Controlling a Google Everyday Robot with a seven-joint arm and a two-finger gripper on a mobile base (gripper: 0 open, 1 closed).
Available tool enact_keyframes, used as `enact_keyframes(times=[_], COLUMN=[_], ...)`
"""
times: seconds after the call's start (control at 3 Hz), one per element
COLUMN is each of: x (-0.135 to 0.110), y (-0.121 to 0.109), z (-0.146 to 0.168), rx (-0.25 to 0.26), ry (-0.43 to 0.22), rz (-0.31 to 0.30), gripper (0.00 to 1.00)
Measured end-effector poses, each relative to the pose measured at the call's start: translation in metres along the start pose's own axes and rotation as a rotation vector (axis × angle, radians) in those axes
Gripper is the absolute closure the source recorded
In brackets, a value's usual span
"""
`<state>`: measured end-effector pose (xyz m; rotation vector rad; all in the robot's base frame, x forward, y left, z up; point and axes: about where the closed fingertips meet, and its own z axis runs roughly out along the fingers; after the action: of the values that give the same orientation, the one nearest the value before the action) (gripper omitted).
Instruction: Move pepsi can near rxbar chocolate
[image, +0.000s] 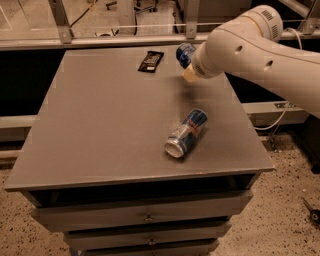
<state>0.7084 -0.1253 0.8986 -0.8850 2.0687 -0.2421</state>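
Gripper (188, 66) at far edge, right half, grasping pepsi can (184, 51). Lower gently just beside rxbar (151, 61); avoid nudging it off the edge.

The gripper (188, 66) hung over the far right of the tabletop (100, 130), with the pepsi can (184, 51) at its tip. The rxbar chocolate (151, 61) lay just left, across a narrow bare strip. The white arm (250, 45) blocked access from the right. A blue-and-silver can (186, 133) lay on its side front right. The left half offered open passage.
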Motion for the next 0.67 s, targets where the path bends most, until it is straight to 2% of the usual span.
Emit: enact_keyframes(times=[0.33, 0.67], x=[0.021, 0.029], y=[-0.020, -0.005], z=[0.034, 0.079], rx=[-0.072, -0.235], ry=[0.010, 0.023], rz=[0.039, 0.047], gripper=[1.00, 1.00])
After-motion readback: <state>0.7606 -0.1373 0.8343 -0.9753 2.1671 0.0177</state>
